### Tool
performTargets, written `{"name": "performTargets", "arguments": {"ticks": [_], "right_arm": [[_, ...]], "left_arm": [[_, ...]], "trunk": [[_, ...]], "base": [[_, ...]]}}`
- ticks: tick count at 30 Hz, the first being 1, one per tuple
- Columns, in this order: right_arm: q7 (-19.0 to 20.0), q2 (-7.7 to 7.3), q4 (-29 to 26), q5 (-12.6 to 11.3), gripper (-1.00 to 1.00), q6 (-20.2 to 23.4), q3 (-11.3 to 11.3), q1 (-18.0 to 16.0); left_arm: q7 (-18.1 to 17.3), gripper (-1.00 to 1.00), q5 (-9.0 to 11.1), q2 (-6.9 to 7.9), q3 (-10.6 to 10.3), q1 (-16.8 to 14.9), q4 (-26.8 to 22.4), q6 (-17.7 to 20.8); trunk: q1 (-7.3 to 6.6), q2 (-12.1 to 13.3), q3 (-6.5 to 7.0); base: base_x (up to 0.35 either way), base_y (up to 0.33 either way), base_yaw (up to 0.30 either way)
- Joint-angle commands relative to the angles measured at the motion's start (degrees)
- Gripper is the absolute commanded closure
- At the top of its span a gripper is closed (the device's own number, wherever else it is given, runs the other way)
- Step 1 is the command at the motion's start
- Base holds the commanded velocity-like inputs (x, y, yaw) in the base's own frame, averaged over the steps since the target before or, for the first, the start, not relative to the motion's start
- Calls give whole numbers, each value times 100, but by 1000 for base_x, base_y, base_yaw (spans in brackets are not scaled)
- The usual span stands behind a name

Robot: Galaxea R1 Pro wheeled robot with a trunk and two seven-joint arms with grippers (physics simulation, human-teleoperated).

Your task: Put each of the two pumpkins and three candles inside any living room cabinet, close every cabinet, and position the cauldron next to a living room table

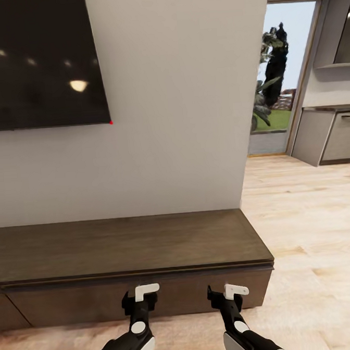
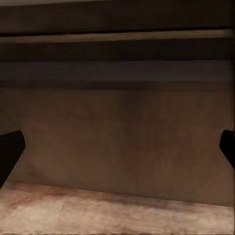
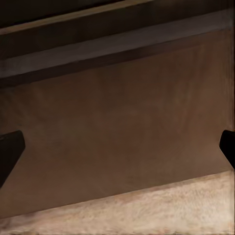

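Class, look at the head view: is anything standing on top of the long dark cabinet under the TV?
No: the cabinet shows only bare dark wood along its whole visible top, below the TV.

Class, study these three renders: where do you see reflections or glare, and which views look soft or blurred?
Head view: pale ceiling-light spots reflect on the dark TV screen, the doorway is bright with daylight, and the cabinet top is matte and evenly lit. Left wrist view: the drawer front looks soft and smeared. Right wrist view: equally blurry, with dim, flat light.
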Motion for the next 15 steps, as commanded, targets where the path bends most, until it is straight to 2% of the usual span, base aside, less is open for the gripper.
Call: {"name": "performTargets", "arguments": {"ticks": [1,10,14,15], "right_arm": [[-35,-2,0,-41,-100,-24,49,-6],[-35,4,-19,-42,-100,29,42,-6],[-58,-3,-71,-25,-100,738,27,-5],[-62,1,-73,-25,-100,818,25,-5]], "left_arm": [[30,-100,56,3,-47,-8,-1,-30],[18,-100,97,31,24,-8,7,101],[-14,-100,161,30,56,-8,3,920],[-17,-100,163,30,58,-8,3,991]], "trunk": [[-3,-3,-5],[-3,-3,-5],[-3,-3,-5],[-3,-3,-5]], "base": [[-211,0,0],[-224,0,0],[-311,0,0],[-327,0,0]]}}
